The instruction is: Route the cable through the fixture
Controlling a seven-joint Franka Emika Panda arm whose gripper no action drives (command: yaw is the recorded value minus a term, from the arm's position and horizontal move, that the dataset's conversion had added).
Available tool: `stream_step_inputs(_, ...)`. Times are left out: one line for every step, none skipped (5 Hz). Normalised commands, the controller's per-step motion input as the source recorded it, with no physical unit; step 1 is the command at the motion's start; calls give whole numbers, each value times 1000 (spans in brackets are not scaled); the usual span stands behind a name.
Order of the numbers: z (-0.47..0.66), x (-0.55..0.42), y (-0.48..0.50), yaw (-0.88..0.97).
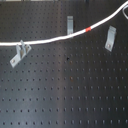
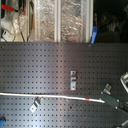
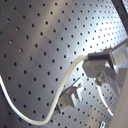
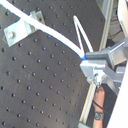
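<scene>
One gripper low over the pegboard, clenched on the cable.

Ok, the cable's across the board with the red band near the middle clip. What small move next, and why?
Probably lower the held end slightly toward the board. The gripper grips the cable, which in the first exterior view runs past the left clip and middle clip, but passes above the right clip. Whether it is seated in any clip is unclear.
</scene>
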Motion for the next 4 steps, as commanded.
stream_step_inputs(-1,-61,17,0)
stream_step_inputs(0,2,8,337)
stream_step_inputs(261,25,83,529)
stream_step_inputs(429,54,20,609)
